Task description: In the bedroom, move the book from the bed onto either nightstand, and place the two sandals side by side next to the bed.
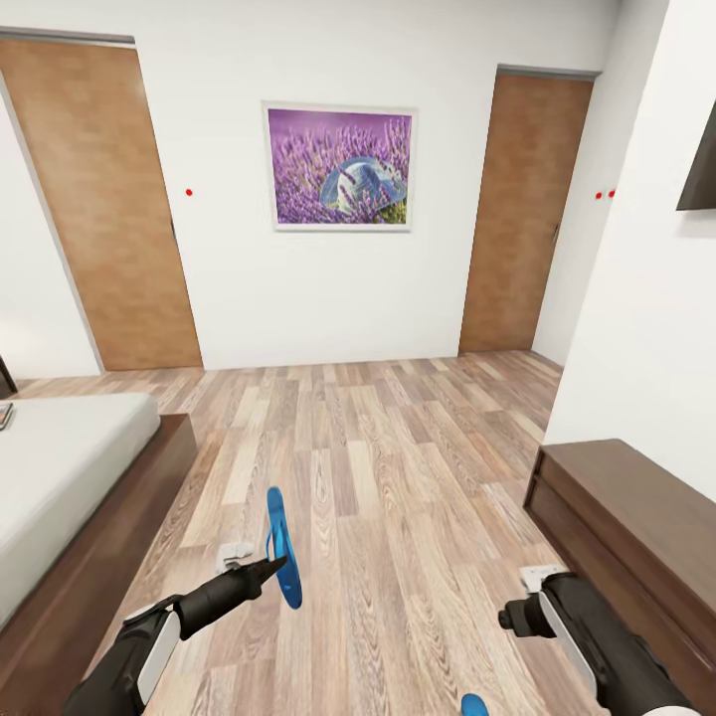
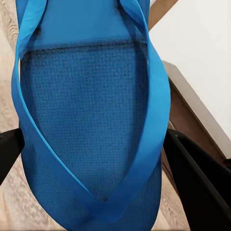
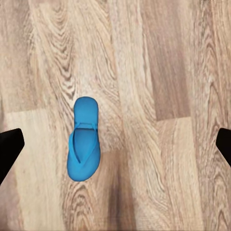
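Head view first: the left gripper point(image 1: 270, 569) is up off the wood-plank floor point(image 1: 398, 467) with one blue sandal point(image 1: 281, 545) pinched edge-on, the sole standing nearly vertical between bed and TV bench. The bed point(image 1: 70, 467) runs along the left side, dark frame, pale mattress. So this looks like the sandal step, one flip-flop in transit. The second sandal point(image 1: 474, 705) is just a blue sliver at the bottom edge, cut off by the frame. The right gripper point(image 1: 517, 617) hangs low near the bench point(image 1: 636, 517); from here its fingers are hard to read. At the far left edge, something small sits on the mattress point(image 1: 5, 415), possibly the book, too cropped to say. Two brown doors and a lavender picture point(image 1: 339, 167) are on the far wall; no nightstand to report.

Left wrist view: the held sandal point(image 2: 91, 125) is huge in frame, strap side facing the camera, black fingers point(image 2: 202, 187) closed against both edges. Firm hold, by the look of it. The TV bench passes behind, partly blocked.

Right wrist view: looking straight down on the other sandal point(image 3: 84, 142), lying flat on the floor, strap up. The fingertips point(image 3: 9, 149) stand wide apart at either side, holding nothing, well above it.

Next move, as I judge it: carry the held sandal beside the bed, lay it flat, then drop the right arm onto this one and set it parallel alongside. The landing spot by the bed is partly hidden behind the left arm.
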You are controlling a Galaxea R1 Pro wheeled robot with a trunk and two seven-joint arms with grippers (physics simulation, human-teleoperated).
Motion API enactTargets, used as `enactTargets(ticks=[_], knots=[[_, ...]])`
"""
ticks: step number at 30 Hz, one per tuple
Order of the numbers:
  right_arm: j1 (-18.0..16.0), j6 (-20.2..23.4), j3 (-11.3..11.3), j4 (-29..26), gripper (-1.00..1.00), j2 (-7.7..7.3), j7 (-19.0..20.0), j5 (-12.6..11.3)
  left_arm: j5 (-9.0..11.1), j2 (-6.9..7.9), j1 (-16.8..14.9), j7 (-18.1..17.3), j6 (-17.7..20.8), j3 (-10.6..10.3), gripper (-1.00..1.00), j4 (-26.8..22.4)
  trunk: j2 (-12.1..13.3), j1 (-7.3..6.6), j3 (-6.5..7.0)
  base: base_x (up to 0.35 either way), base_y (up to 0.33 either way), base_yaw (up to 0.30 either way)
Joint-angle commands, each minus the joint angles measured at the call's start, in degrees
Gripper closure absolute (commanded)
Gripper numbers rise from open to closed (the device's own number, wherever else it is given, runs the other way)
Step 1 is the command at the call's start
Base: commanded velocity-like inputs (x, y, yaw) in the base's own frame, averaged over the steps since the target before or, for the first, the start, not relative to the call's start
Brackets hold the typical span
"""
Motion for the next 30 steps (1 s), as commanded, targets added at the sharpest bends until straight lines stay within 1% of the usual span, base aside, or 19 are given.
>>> enactTargets(ticks=[1,7,12,30], knots=[[-0.1,0.2,0.4,-0.1,-1.0,-0.1,-0.3,-0.6,0.4,0.02,0.0,-0.2,1.1,0.1,1.0,0.0,-0.4,0.21,-0.24,0.0,0.0,0.0],[-0.1,0.2,0.8,-0.2,-1.0,-0.15,-0.3,-0.8,0.4,0.14,0.0,-0.2,2.3,0.1,1.0,-0.1,-2.8,1.53,-1.32,0.0,0.0,0.0],[-0.1,0.2,0.9,-0.2,-1.0,-0.08,-0.3,-0.4,0.4,0.07,0.0,-0.2,2.5,0.1,1.0,-0.1,-4.9,2.63,-2.22,0.0,0.0,0.0],[-0.1,0.1,0.9,-0.2,-1.0,0.02,-0.4,-0.3,0.4,0.07,0.0,-0.2,2.4,0.2,1.0,0.0,-12.1,6.58,-5.45,0.0,0.0,0.0]])
